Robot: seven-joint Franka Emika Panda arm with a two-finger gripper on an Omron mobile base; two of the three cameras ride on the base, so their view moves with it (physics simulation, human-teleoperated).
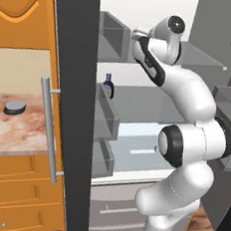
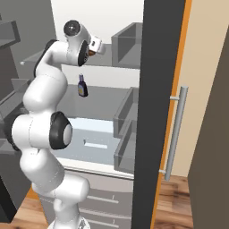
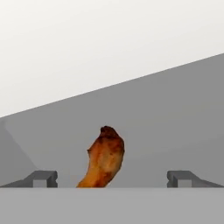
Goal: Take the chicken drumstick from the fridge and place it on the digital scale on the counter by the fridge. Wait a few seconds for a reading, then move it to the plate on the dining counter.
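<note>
One fridge (image 1: 73, 108) stands with its door swung wide, the dark door edge and one long silver bar handle (image 1: 48, 131) facing the left base camera. Inside it are several grey shelves (image 1: 143, 107) against white walls, plus grey bins (image 2: 127, 44) at the side. One dark blue bottle (image 1: 108, 85) stands upright on the middle shelf, near the fridge's left-hand bins as the left base view shows them. One chicken drumstick (image 3: 104, 158) lies on the fridge's upper shelf, orange-brown, its thick end pointing away from the hand camera toward the white back wall.

One gripper (image 3: 113, 178) reaches into the fridge at that upper shelf. Its two dark fingertips (image 3: 43, 178) stand spread far apart, with nothing between them pinched. The drumstick sits between the two tips, somewhat closer to the one on the hand view's left, with clear grey shelf showing on both sides of it; it touches neither tip. In the right base view a small orange patch (image 2: 91, 52) shows just below the white hand.

Beside the fridge, past its door, one counter (image 1: 11, 127) with orange drawer fronts carries one digital scale (image 1: 14, 107), a flat dark disc lying bare on the marbled top.
</note>
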